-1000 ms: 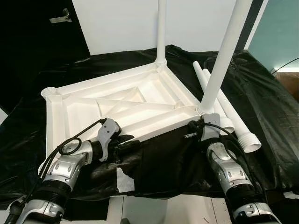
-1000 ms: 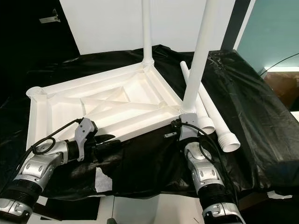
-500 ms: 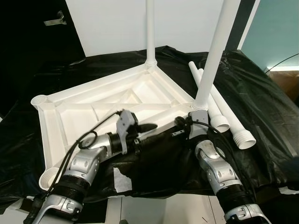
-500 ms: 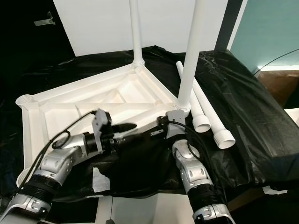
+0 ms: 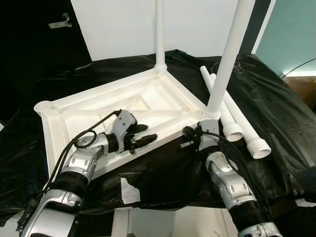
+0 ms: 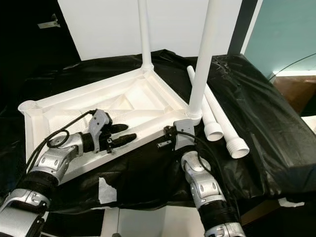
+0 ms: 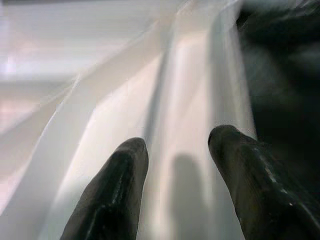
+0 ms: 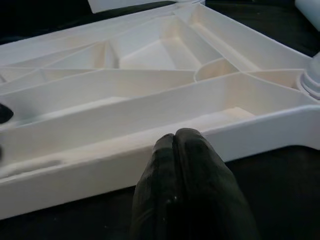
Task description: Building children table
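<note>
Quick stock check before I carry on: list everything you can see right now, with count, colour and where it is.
Tabletop: one, white, upside down on the black sheet.
Fitted legs: two, white, upright in the far and right corners.
Loose legs: two, white, lying side by side right of the tabletop.
Sheet: one, black, covering the work surface.
Left gripper: open, over the tabletop's near edge.
Right gripper: shut, just before the near edge, by the right corner.

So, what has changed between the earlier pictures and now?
The left hand rose from the black plastic sheet below the table's near edge and now reaches over that edge, fingers open, holding nothing. The right hand remains shut near the corner with the near leg. The upturned white plastic tabletop and its two fitted legs turned a little counter-clockwise; the two loose white legs kept their places.
</note>
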You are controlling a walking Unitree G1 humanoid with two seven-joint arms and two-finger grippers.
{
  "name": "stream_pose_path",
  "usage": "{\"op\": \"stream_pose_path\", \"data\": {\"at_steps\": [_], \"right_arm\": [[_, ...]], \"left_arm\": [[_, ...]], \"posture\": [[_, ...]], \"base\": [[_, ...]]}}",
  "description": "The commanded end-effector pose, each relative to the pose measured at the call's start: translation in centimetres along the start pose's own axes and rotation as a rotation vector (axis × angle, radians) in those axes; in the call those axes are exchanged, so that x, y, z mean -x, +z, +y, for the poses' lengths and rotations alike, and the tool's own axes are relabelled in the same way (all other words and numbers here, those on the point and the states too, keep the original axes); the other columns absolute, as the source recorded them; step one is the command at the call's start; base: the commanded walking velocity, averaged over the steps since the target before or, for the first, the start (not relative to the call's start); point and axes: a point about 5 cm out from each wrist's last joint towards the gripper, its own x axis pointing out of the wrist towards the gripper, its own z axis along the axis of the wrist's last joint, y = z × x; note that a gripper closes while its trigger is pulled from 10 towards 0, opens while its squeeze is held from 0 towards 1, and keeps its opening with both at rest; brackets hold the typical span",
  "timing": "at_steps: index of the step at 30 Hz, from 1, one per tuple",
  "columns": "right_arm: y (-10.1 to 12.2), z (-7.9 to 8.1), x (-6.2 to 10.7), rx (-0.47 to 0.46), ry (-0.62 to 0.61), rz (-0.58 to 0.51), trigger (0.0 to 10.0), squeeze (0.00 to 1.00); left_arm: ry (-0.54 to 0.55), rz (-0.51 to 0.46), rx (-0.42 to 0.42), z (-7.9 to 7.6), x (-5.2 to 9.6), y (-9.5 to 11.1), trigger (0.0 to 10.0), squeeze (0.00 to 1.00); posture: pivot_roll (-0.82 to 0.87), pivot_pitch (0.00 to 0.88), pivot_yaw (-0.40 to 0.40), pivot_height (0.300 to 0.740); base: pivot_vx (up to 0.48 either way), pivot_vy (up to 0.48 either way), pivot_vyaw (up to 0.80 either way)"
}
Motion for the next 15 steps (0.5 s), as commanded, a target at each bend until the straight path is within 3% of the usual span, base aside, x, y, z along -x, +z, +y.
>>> {"op": "stream_pose_path", "data": {"at_steps": [1,8,9,11,14,15], "right_arm": [[-0.1,0.4,0.1,-0.006,0.007,0.009,10.0,0.00],[-0.5,0.5,1.0,-0.032,-0.004,0.016,10.0,0.00],[-0.5,0.5,1.3,-0.035,-0.009,0.019,10.0,0.00],[-0.5,0.3,1.5,-0.039,-0.022,0.019,10.0,0.00],[-0.5,0.3,1.5,-0.040,-0.027,0.018,10.0,0.00],[-0.4,0.2,1.4,-0.040,-0.030,0.016,10.0,0.00]], "left_arm": [[0.023,0.036,-0.026,0.3,0.1,-0.3,10.0,0.00],[0.055,0.066,-0.022,0.9,0.3,-0.3,10.0,0.00],[0.075,0.092,-0.014,1.1,0.2,-0.6,10.0,0.00],[0.125,0.255,0.000,1.7,0.3,-2.2,10.0,0.00],[0.114,0.312,0.000,1.7,0.4,-2.8,9.8,0.00],[0.077,0.309,0.021,1.4,0.3,-2.8,2.4,0.00]], "posture": [[-0.12,0.000,0.041,0.740],[-0.12,0.000,0.045,0.740],[-0.13,0.000,0.046,0.740],[-0.13,0.000,0.050,0.740],[-0.13,0.000,0.051,0.740],[-0.13,0.000,0.053,0.740]], "base": [[0.000,0.000,0.00],[0.000,0.000,0.00],[0.000,0.000,0.00],[0.000,0.000,0.00],[0.000,0.000,0.00],[0.000,0.000,0.00]]}}
